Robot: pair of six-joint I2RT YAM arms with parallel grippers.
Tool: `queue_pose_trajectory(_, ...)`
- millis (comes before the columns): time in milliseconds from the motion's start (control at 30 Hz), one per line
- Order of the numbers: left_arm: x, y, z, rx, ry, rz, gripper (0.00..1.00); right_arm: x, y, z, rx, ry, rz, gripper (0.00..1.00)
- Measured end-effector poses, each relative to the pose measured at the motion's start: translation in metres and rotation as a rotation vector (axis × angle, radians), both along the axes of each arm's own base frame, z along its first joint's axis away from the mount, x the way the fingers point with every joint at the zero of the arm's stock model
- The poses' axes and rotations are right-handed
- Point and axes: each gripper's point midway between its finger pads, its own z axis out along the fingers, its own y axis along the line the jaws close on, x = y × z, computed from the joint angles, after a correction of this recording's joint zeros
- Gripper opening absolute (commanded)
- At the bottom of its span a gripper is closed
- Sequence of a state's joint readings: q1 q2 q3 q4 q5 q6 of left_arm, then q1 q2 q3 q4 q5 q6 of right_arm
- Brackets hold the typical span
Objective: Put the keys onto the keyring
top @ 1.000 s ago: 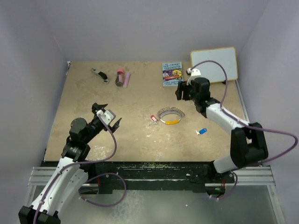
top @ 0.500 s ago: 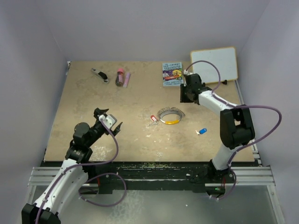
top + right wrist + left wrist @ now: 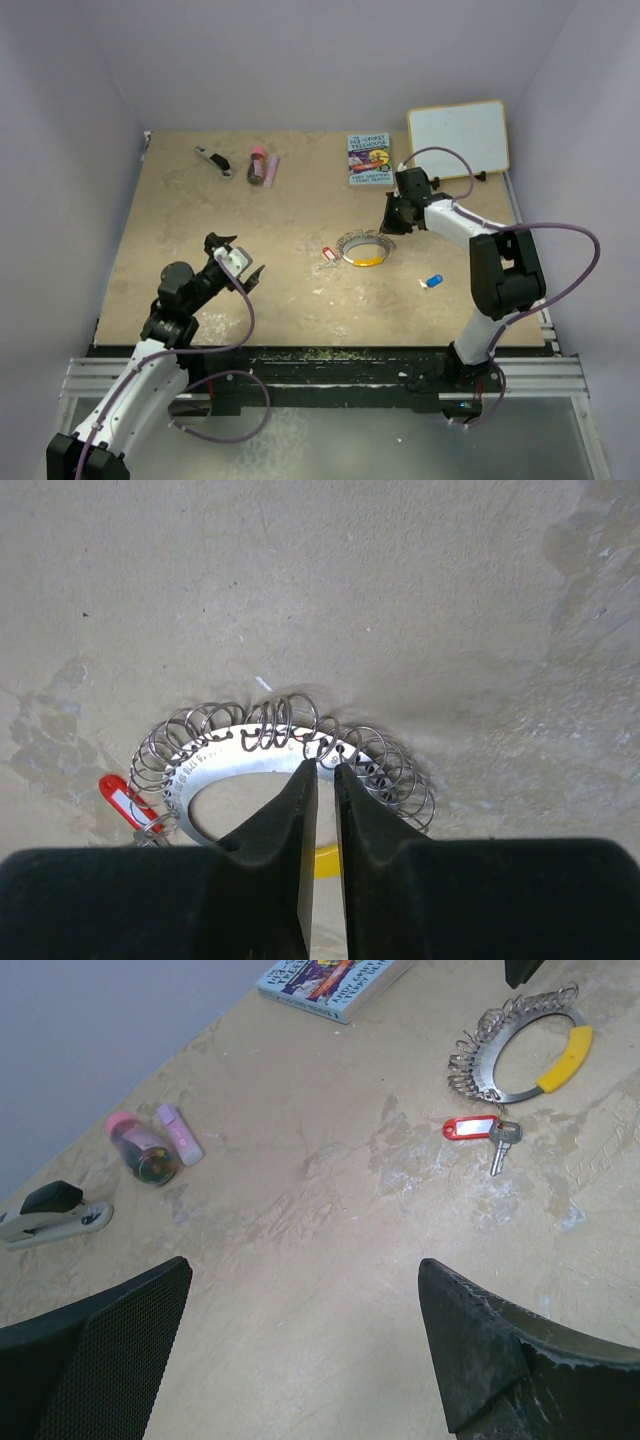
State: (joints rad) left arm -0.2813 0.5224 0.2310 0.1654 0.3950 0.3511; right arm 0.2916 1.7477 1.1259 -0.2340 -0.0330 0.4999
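The keyring (image 3: pixel 364 249) lies flat mid-table, a silvery hoop with wire coils and a yellow part; it also shows in the left wrist view (image 3: pixel 515 1050) and the right wrist view (image 3: pixel 250 770). The red key (image 3: pixel 329 254) lies touching its left side (image 3: pixel 470 1127) (image 3: pixel 122 800). The blue key (image 3: pixel 433 282) lies alone to the right. My right gripper (image 3: pixel 392 218) (image 3: pixel 323 767) is shut, holds nothing, and its tips sit just over the ring's far rim. My left gripper (image 3: pixel 237 257) (image 3: pixel 303 1265) is open and empty, well left of the ring.
A small book (image 3: pixel 369 158) (image 3: pixel 330 978) and a whiteboard (image 3: pixel 458 138) lie at the back right. A black-and-silver clip tool (image 3: pixel 213 160) (image 3: pixel 55 1215) and a dark red tube (image 3: pixel 258 165) (image 3: pixel 145 1150) with a pink stick lie at the back left.
My right gripper has moved from beside the book toward me and down onto the ring's far rim. My left arm has come down slightly.
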Motion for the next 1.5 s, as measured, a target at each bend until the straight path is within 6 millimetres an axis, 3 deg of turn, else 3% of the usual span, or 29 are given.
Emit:
queue_pose_trajectory(367,-0.001,-0.002,-0.003,0.000,0.011,-0.018,0.98,-0.003,0.009,0.000,0.060,0.022,-0.021,0.34)
queue_pose_trajectory(567,-0.002,-0.003,-0.004,0.000,0.017,-0.027,0.98,0.005,0.011,-0.001,0.065,0.010,-0.021,0.31)
queue_pose_trajectory(967,-0.002,-0.004,-0.004,-0.002,0.014,-0.034,0.98,0.028,0.037,0.002,0.145,-0.019,0.032,0.30)
queue_pose_trajectory(1367,-0.003,-0.005,-0.008,-0.001,0.018,-0.037,0.98,0.015,0.074,-0.012,0.158,0.026,0.112,0.33)
queue_pose_trajectory(1500,-0.003,-0.005,-0.007,-0.002,0.014,-0.037,0.98,0.011,0.078,-0.015,0.155,0.040,0.116,0.27)
